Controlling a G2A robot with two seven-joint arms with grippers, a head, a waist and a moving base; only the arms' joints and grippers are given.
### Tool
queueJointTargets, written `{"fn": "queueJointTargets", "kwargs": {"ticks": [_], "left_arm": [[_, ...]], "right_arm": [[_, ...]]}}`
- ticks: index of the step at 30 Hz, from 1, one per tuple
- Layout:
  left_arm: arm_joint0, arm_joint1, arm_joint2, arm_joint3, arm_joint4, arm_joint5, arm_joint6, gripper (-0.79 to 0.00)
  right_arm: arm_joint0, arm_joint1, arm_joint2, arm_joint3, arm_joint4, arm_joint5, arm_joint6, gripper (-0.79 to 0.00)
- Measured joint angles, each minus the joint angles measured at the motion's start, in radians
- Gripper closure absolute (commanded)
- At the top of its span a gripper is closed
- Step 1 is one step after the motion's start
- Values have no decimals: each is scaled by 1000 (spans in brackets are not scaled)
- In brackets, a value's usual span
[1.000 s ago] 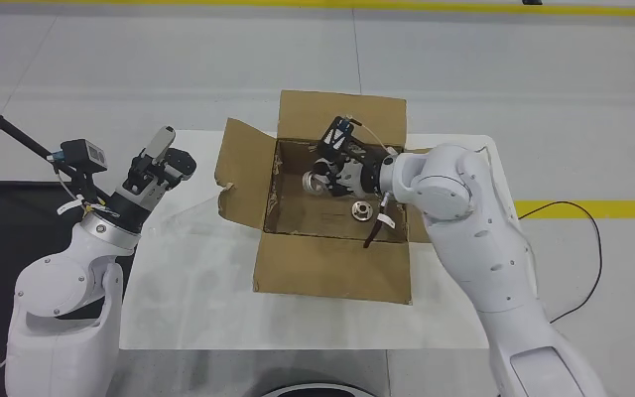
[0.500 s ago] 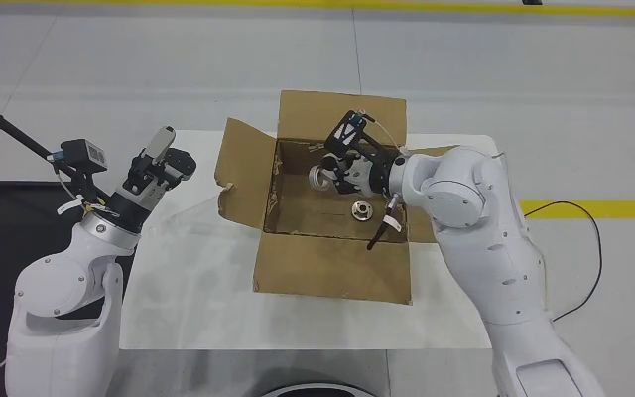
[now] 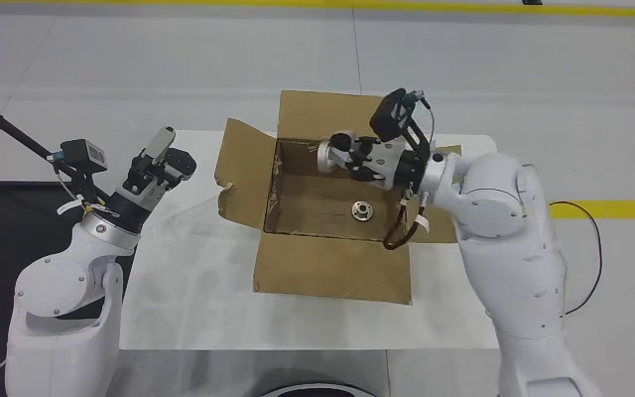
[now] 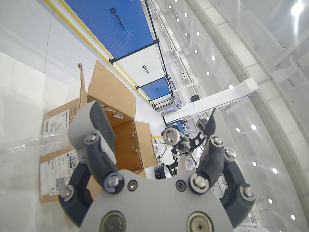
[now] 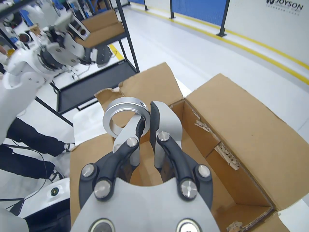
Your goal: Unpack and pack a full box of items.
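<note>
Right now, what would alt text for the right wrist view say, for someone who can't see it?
The right gripper is shut on a silver metal ring, holding it above an open cardboard box.

Left gripper (image 4: 155,115) fingers (image 4: 101,124) apart; box (image 4: 111,92) beyond.

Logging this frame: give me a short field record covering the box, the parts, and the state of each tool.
box: cardboard box open, flaps out, on the table
right arm: right tool shut on metal ring, held over the box's opening
left arm: left tool open, empty, raised beside the box
inside box: one round metal part on the bottom
other: clear plastic sheet on the table
</note>
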Motion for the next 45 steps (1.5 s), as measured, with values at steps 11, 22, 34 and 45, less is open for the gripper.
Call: {"fn": "queueJointTargets", "kwargs": {"ticks": [11, 22, 34, 45], "left_arm": [[0, 0, 0, 0, 0, 0, 0, -785], [0, 0, 0, 0, 0, 0, 0, -785], [0, 0, 0, 0, 0, 0, 0, -785], [0, 0, 0, 0, 0, 0, 0, -785]], "right_arm": [[-92, 38, 154, -87, 230, -88, -20, 0], [-130, 61, 193, -133, 131, -55, -74, 0], [-296, 99, 398, -290, -133, 130, -94, 0], [-441, 125, 571, -308, -140, 246, -47, 0]]}}
